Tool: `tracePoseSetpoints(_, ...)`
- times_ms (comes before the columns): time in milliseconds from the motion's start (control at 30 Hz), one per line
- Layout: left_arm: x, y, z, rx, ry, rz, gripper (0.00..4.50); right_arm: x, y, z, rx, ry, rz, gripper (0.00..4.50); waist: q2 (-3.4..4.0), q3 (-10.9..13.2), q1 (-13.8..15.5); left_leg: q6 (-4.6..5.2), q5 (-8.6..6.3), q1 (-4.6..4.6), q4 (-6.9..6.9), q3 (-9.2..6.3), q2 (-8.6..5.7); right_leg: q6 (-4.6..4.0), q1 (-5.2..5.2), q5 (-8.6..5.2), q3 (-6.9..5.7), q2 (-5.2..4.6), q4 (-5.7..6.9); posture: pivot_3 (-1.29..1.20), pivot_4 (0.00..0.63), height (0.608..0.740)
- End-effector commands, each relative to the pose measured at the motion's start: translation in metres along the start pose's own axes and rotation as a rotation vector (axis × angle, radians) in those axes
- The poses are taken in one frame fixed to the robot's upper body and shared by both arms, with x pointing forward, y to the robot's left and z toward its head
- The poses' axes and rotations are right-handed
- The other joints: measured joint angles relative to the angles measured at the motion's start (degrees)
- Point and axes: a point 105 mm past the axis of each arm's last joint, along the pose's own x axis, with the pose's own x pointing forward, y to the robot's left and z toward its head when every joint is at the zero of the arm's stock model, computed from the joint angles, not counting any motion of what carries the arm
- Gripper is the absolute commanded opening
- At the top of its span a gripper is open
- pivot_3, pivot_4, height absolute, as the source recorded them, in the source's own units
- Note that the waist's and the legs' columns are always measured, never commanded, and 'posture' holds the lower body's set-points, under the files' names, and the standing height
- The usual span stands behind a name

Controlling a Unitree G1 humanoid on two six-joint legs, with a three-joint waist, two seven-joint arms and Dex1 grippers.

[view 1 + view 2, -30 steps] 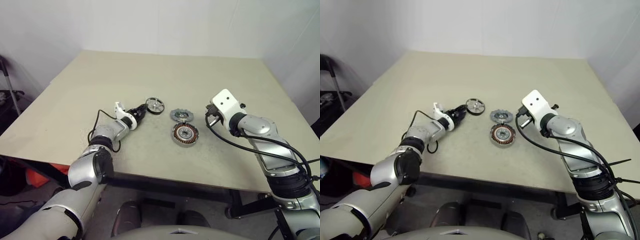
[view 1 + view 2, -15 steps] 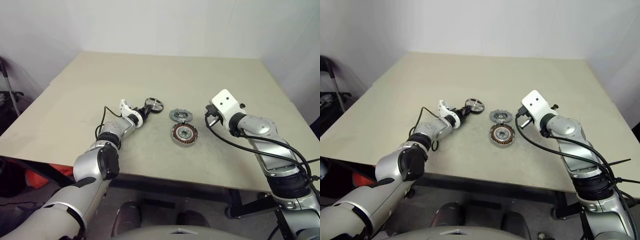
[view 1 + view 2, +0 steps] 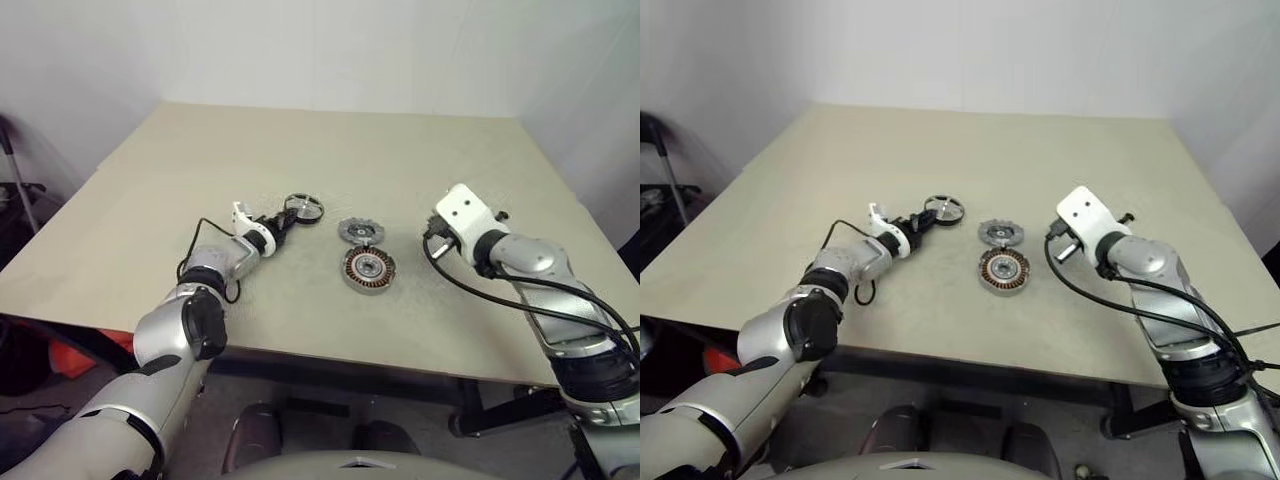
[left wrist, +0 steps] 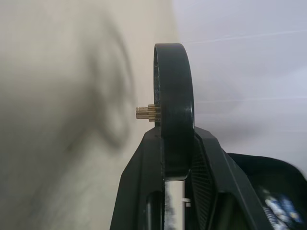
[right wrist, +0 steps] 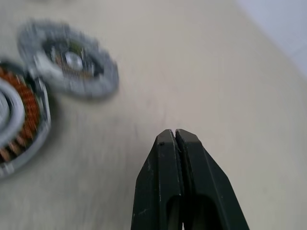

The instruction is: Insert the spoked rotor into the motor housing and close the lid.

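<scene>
The spoked rotor [image 4: 173, 115] is pinched at its black rim by the left end effector [image 3: 281, 226], probably for carrying to the motor housing [image 3: 369, 269] on the tabletop [image 3: 330, 150]. The lid [image 3: 362, 232] lies just behind the housing. The right end effector [image 5: 175, 143] is pressed together, empty.

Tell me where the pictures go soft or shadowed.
Left wrist view: the spoked rotor is sharp in the left gripper, with a smeared shadow on the table behind. Right wrist view: lid and motor housing are blurred; the right gripper is crisp.
</scene>
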Motion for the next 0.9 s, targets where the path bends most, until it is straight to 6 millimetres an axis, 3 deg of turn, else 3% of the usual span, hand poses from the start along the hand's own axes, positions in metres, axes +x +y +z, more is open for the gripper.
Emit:
tracePoseSetpoints(33,0.002,-0.037,-0.001,-0.020,0.062,-0.170,0.51,-0.014,-0.015,-0.016,-0.037,0.040,-0.022,0.00,0.00,0.0,0.3,0.08,-0.05,-0.01,0.00,0.00,0.00,0.00,0.02,0.00,-0.01,-0.01,-0.04,0.00,0.000,0.740)
tracePoseSetpoints(100,0.002,-0.045,-0.013,-0.022,0.141,-0.214,0.51,-0.019,-0.018,-0.031,-0.043,0.081,-0.024,0.00,-0.02,0.0,0.8,0.14,-0.09,-0.06,0.01,0.02,-0.02,0.01,0.01,-0.01,-0.02,-0.04,-0.09,0.00,0.000,0.740)
tracePoseSetpoints(200,0.001,-0.052,-0.035,-0.038,0.263,-0.253,0.51,-0.024,-0.018,-0.037,-0.039,0.091,-0.013,0.00,-0.02,0.0,1.0,0.18,-0.11,-0.05,0.01,0.06,-0.02,0.02,0.00,-0.02,-0.02,-0.06,-0.10,0.00,0.000,0.740)
tracePoseSetpoints(367,-0.002,-0.044,-0.085,-0.017,0.491,-0.214,0.51,-0.028,0.004,-0.024,-0.022,0.021,0.097,0.00,-0.02,0.0,1.0,0.25,-0.14,0.03,0.01,0.07,0.00,0.01,0.03,-0.02,-0.02,-0.06,-0.06,0.00,0.000,0.740)
tracePoseSetpoints(500,-0.004,-0.031,-0.109,0.013,0.593,-0.151,0.51,-0.031,0.018,-0.017,-0.025,-0.009,0.140,0.00,-0.01,0.0,0.9,0.27,-0.15,0.04,0.01,0.07,0.02,0.02,0.03,-0.02,-0.02,-0.04,-0.05,0.00,0.000,0.740)
tracePoseSetpoints(900,-0.007,-0.019,-0.126,0.044,0.676,-0.102,0.51,-0.036,0.017,-0.021,-0.017,0.007,0.103,0.00,0.00,0.0,1.1,0.27,-0.15,0.11,0.01,0.05,0.00,0.03,0.14,-0.02,-0.03,-0.05,-0.08,0.00,0.000,0.740)
